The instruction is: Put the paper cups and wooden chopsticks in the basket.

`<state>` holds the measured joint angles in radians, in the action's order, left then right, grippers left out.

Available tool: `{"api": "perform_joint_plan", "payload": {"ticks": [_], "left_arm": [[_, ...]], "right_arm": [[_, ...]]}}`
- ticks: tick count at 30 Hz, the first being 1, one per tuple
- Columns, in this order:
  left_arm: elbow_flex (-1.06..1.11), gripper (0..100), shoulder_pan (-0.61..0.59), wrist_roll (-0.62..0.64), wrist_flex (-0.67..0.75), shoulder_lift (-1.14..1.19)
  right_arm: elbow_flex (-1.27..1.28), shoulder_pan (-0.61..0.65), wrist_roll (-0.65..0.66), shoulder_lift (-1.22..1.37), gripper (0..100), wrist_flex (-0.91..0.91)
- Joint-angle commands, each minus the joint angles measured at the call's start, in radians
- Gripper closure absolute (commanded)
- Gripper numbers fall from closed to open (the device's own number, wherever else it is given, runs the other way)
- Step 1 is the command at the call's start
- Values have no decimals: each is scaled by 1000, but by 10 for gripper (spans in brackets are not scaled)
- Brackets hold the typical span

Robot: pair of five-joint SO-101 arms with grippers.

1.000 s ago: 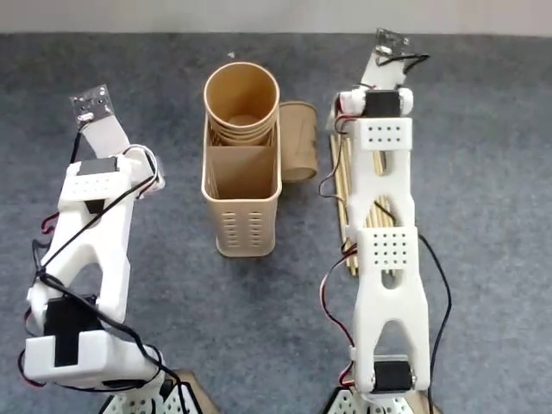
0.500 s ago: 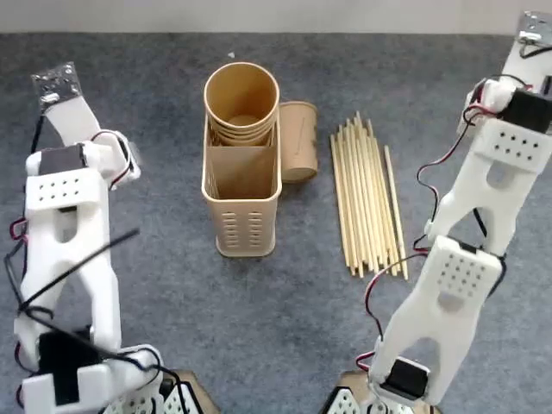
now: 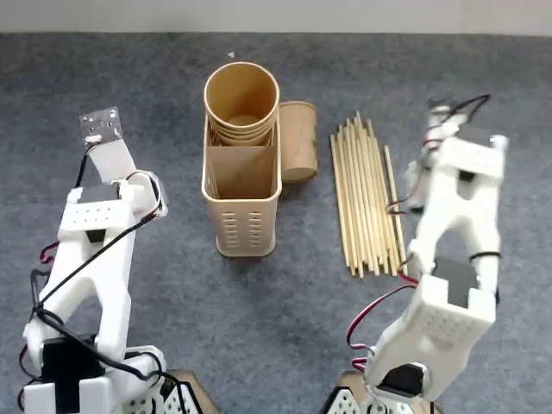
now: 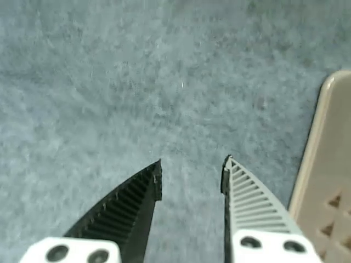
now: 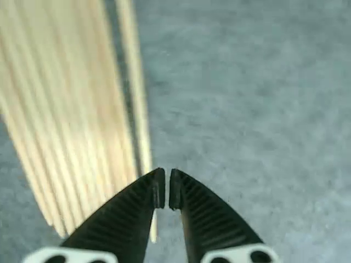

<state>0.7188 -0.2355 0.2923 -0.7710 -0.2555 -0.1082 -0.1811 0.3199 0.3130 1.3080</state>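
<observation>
A beige basket (image 3: 241, 226) with a perforated wall stands upright on the grey, carpet-like worktop (image 3: 285, 328), between the two arms and divided into two compartments. A stack of paper cups (image 3: 241, 97) sits nested, mouths up, in the compartment farther from the arm bases. One more paper cup (image 3: 298, 142) lies on its side on the worktop, against the basket's wall on the right arm's side. The wooden chopsticks (image 3: 364, 200) lie flat in a loose bundle, roughly parallel to one another and pointing away from the arm bases, between the fallen cup and the right arm (image 3: 454, 216). A single stick (image 3: 394, 203) lies just apart from the bundle on its outer edge, closest to that arm. The left arm (image 3: 93, 250) is on the other side of the basket, well apart from the cups and chopsticks. In the left wrist view the left tool (image 4: 192, 167) is released, its dark finger and its pale finger spread with bare worktop between them, hanging over the grey surface just beside the basket's rim (image 4: 323, 164). In the right wrist view the right tool (image 5: 166, 183) is clenched on nothing, its two dark fingertips nearly touching with only a thin slit between them. It sits above the worktop just beside the chopstick bundle (image 5: 66, 109), its tips close to the outermost stick (image 5: 131, 82), though contact cannot be made out.
</observation>
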Motion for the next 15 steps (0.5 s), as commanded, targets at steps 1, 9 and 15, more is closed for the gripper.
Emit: {"api": "perform_joint_plan", "payload": {"ticks": [1,9,15], "left_arm": [[16,797,-8,-6,84,-31],[19,797,2,-8,84,-31],[19,797,2,-8,84,-31]], "right_arm": [[47,96,14,-79,957,-104],[130,173,15,-74,956,-274],[295,159,75,-74,956,-440]]}}
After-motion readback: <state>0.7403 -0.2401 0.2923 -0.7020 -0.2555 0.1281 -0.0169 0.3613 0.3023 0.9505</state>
